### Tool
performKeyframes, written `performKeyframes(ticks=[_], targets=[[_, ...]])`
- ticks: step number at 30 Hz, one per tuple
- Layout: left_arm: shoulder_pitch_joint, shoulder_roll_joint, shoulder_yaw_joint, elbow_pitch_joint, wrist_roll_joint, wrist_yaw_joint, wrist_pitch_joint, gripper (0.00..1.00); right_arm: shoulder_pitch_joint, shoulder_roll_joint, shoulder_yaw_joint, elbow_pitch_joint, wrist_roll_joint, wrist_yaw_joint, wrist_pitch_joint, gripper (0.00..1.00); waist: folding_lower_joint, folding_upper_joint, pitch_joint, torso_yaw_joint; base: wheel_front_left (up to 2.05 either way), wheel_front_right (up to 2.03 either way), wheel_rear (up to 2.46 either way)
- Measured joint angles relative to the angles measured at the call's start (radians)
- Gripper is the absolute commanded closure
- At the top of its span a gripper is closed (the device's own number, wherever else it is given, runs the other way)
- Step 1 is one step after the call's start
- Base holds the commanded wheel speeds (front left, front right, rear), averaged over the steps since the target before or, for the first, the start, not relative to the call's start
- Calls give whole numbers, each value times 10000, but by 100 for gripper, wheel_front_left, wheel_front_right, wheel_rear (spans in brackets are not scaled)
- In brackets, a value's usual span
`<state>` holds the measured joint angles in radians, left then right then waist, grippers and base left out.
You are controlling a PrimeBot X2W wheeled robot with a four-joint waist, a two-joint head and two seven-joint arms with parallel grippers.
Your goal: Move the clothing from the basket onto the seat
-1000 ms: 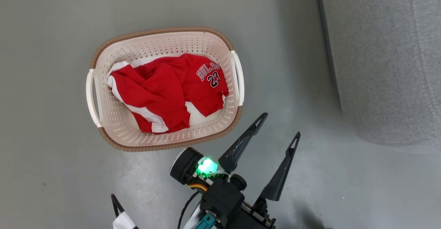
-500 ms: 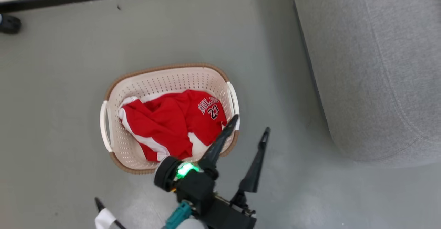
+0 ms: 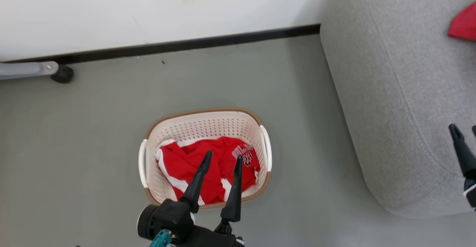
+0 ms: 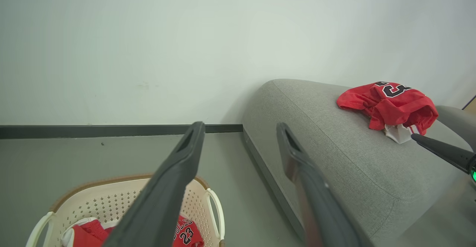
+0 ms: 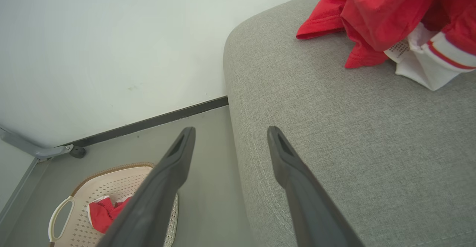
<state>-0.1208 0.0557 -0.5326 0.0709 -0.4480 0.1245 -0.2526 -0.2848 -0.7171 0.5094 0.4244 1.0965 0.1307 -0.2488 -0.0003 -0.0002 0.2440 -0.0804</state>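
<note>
Grey floor [image 3: 93, 146]: one basket [image 3: 208, 125] holding one jersey [image 3: 176, 161]; second jersey [image 4: 390, 103] on one seat [image 3: 390, 90].

The place reads as a sparely furnished home living room: a large grey upholstered sofa [image 3: 390, 109] stands against a bare white wall [image 3: 148, 9] with a black skirting strip [image 3: 186, 45], and a plastic laundry basket [image 3: 208, 128] holding red clothing [image 3: 178, 163] sits on the smooth grey floor [image 3: 93, 146].

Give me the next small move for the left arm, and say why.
Probably lower the left gripper toward the clothing in the basket. Its jaws are open and it overlaps the red cloth in the head view, but nothing is gripped, and that piece is not yet on the seat.
</note>
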Motion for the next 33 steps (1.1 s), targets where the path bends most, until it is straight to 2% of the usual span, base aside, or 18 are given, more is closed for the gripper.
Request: performKeyframes(ticks=[3, 7, 14, 20, 26, 33], targets=[[148, -15, 203, 113, 0, 0, 0, 0, 549, 192, -336, -541, -656, -2, 0, 0, 0, 0, -348, 229, 0, 0, 0], [357, -19, 744, 351, 35, 0, 0, 0, 1142, 550, -633, -1446, -1383, -196, -2, 0, 0, 0, -694, 650, 0, 0, 0], [649, -23, 1649, 596, 215, 0, 0, 0, 2116, 930, -671, -2656, -3078, -731, -2, 0, 2, 1, -1217, 1377, 0, 0, 0], [1156, -19, 2190, 717, 416, 0, 0, 0, 2673, 1367, -686, -3386, -3960, -1045, -2, 0, 1, 1, -1600, 1782, 0, 0, 0], [1552, -21, 2441, 662, 468, 0, 0, 0, 3108, 1559, -1041, -3785, -4368, -1225, -2, 0, 2, 1, -1676, 1758, 0, 0, 0], [1552, -23, 2522, 499, 686, 0, 0, 0, 3405, 1628, -1486, -4128, -4828, -1229, -2, 0, 3, 3, -1512, 1504, 0, 0, 0]])
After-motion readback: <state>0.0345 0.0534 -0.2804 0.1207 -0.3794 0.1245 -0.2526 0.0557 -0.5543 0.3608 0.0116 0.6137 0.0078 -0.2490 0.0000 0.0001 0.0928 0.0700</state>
